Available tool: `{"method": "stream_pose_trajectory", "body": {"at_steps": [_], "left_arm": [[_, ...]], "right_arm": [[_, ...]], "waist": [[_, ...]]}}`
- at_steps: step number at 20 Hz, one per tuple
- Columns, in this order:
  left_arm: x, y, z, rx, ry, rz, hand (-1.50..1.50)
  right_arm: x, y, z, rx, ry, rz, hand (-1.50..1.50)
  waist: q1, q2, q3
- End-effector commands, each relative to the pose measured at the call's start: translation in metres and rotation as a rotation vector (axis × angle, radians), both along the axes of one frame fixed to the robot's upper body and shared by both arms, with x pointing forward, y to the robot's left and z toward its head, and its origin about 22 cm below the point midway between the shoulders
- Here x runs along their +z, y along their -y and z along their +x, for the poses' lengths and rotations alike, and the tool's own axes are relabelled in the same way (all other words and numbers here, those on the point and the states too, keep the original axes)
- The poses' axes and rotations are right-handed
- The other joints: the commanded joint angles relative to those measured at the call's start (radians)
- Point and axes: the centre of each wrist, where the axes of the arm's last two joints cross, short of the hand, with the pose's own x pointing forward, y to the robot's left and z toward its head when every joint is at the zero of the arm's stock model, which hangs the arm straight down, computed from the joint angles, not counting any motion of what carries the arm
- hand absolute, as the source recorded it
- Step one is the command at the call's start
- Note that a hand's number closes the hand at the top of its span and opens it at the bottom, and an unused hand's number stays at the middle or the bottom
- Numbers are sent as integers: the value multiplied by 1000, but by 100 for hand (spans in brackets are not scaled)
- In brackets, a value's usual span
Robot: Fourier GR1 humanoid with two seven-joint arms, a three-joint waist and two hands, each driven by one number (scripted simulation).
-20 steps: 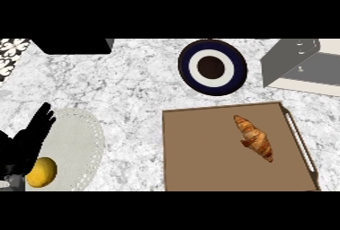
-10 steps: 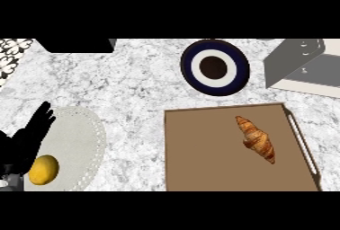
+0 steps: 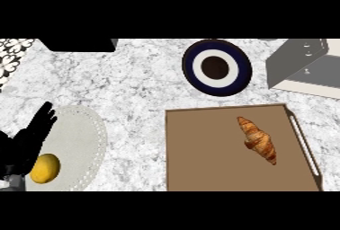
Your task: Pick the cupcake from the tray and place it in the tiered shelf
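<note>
One hand: only the left hand (image 3: 26, 141) showed, at the view's left edge; the right hand was not in view.
Writing: no brand, label or lettering could be read on anything.
Left hand pose: it came up from the lower left corner, fingers straight and pointing up and slightly right, lying over the left rim of the pale plate (image 3: 83, 143). It held nothing.
Pale plate: a white, bead-rimmed plate at the lower left, carrying a round yellow fruit (image 3: 45, 168) just beside the hand's lower part.
Patterned patch: a black-and-white floral surface (image 3: 13, 54) showed at the upper left corner.
Black block: a dark box-like shape (image 3: 79, 44) sat at the top edge, left of centre.
Dark plate: a navy plate (image 3: 192, 67) with a white ring and a dark brown centre stood above the tray, apart from it.
Tray: a brown rectangular tray (image 3: 206, 157) with a pale handle along its right side filled the lower right.
Task's thing: no cupcake could be made out; the tray held only a croissant (image 3: 257, 140), lying diagonally in its right half.
Tiered shelf: a grey and cream shelf (image 3: 305, 67) stood at the upper right, well apart from the hand.
Surface: a white-and-grey marbled counter (image 3: 126, 90) lay under everything.
</note>
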Motion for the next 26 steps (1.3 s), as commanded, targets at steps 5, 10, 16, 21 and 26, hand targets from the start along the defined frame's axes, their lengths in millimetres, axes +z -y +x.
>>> {"method": "stream_pose_trajectory", "body": {"at_steps": [5, 10, 16, 21, 26], "left_arm": [[-16, -5, 5, 7, -1, -2, 0], [12, 17, 15, -13, 0, 2, 0], [3, 1, 17, -28, 4, -5, 0], [-18, 2, 10, -25, 16, 5, 0], [0, -6, 9, -5, 0, -2, 0]], "right_arm": [[-26, 15, 47, -25, -24, 10, 150], [-22, 13, 76, -31, -21, 93, 150], [-53, 21, 97, -150, -49, 181, 150], [-54, 21, 107, -146, -93, 15, -150], [-76, 26, 113, -66, -35, 110, -150]], "waist": [[4, 3, 0], [17, 4, 1], [14, 7, 1], [23, 10, 1], [8, 4, 1]]}}
